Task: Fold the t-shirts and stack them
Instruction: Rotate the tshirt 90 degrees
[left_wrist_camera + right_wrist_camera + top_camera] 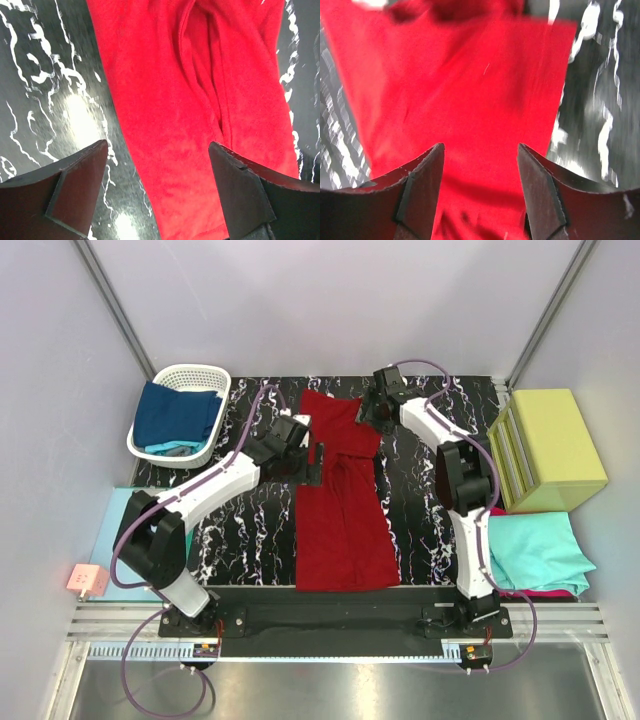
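Dark red t-shirt [340, 510] is lying lengthwise mid worktop [250, 530], looking part-folded. Left claw [157, 145] & right claw [480, 146] are both hovering spread over it, pinching nothing. Navy t-shirt [175, 412] is waiting in basket [190, 370]; teal t-shirt [535, 550] is sitting at right.

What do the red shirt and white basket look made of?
Red shirt: soft matte knit cloth, probably cotton; it creases and looks faintly fuzzy up close. White basket: likely rigid moulded plastic, slightly glossy, with slotted lattice walls.
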Tool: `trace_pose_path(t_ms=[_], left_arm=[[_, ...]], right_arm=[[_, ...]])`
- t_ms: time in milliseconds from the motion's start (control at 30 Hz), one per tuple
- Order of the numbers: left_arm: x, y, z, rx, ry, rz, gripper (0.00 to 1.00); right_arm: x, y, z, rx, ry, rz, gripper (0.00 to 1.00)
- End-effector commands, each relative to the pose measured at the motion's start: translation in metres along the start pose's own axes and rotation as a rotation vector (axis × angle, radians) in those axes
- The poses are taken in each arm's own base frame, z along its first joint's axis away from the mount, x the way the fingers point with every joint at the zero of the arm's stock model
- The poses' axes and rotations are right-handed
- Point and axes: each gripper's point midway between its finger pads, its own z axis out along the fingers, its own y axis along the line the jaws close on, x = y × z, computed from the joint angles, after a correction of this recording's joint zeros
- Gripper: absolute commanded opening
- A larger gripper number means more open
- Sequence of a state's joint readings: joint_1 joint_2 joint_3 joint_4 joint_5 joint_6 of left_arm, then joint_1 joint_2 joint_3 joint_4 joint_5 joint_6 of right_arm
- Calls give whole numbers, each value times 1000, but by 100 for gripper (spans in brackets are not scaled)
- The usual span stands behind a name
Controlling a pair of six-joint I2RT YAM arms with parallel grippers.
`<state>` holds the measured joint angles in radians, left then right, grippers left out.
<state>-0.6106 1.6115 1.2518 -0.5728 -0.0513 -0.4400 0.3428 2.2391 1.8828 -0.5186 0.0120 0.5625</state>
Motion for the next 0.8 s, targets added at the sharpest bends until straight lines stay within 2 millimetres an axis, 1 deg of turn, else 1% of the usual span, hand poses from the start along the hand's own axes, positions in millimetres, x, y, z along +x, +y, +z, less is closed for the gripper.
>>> trace_pose_path(t_ms=[0,33,67,100,133,167,200,233,300,333,367,433,567,633,667,767], left_arm=[[8,-8,-5,43,-3,-16,86],[9,-9,-6,46,-2,-13,86],[10,-11,-7,49,-2,-7,86],[13,-11,-8,48,0,-6,86],[15,-11,-8,49,8,-4,86],[15,-12,-9,51,7,-3,86],[17,-11,-9,50,12,-2,86],[17,-12,-9,50,13,4,86],[19,-12,-10,47,17,7,86],[19,-12,-10,49,19,11,86],[21,-12,-9,47,23,11,86],[23,-12,-7,46,31,14,86],[30,-12,-3,47,57,15,86],[34,-13,0,45,70,17,85],[36,-13,1,44,75,22,86],[41,-13,2,42,87,29,85]], right_arm=[[-11,-12,31,-16,47,37,66],[-6,-17,42,-5,65,36,65],[-16,-10,42,-21,49,32,63],[-15,-12,44,-13,60,26,62],[-20,-8,48,-20,52,21,56],[-23,-8,50,-20,50,21,53],[-21,-8,51,-13,59,15,52],[-27,-5,51,-21,48,16,50],[-26,-5,54,-12,55,15,50],[-30,-4,53,-16,48,17,49],[-29,-3,53,-12,47,14,48],[-30,-8,55,9,43,15,46],[-24,-21,61,56,52,0,29],[-21,-25,65,65,65,0,26],[-18,-30,68,73,74,3,23],[-17,-46,74,124,77,29,15]])
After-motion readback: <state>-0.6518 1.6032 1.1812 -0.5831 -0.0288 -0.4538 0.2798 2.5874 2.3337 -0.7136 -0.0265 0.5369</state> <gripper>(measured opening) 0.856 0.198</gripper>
